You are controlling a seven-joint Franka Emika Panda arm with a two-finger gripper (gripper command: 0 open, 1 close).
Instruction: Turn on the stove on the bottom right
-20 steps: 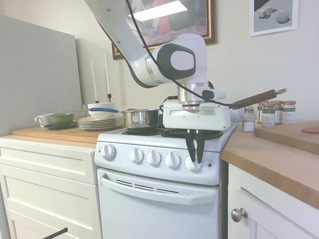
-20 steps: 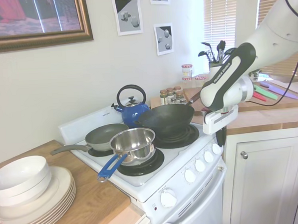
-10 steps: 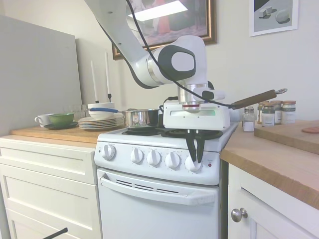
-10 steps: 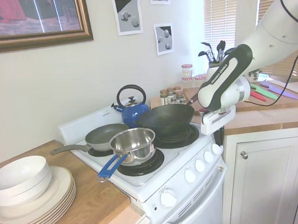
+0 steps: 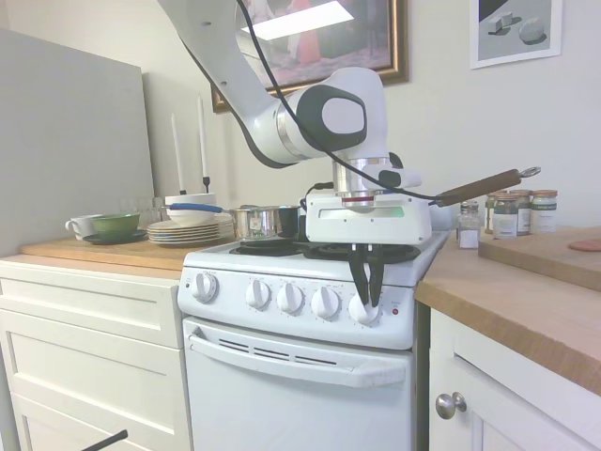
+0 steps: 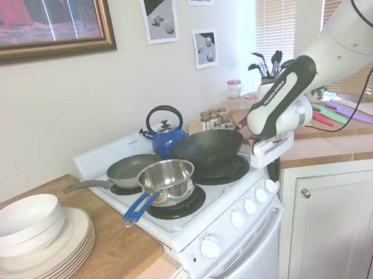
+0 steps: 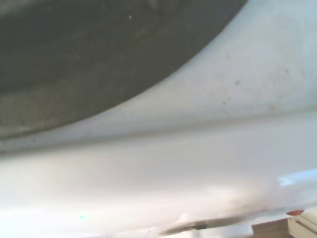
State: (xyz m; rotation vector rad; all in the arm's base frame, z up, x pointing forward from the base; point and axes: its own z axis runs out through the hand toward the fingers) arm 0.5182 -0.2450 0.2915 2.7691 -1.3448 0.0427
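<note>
Kitchen walls hung with framed pictures are backing a wooden counter (image 5: 526, 291), and the stove (image 5: 291, 376) is sitting in the gap between its two runs, its front panel facing into the room. Five round knobs are lining that panel, and the gripper (image 5: 367, 299) is hanging straight down over the front edge of the cooktop so its two dark fingers are reaching the knob (image 5: 362, 310) at the panel's right end, just beside the small red light (image 5: 394, 311). The fingers are pinching that knob from either side, close together, which looks like the hold needed for twisting it. A steel pot (image 6: 168, 180) with a blue handle is resting on the front burner and a black wok (image 6: 207, 148) on the one behind, both clear of the arm. The wrist view is showing blurred white enamel and a large dark grey shape
</note>
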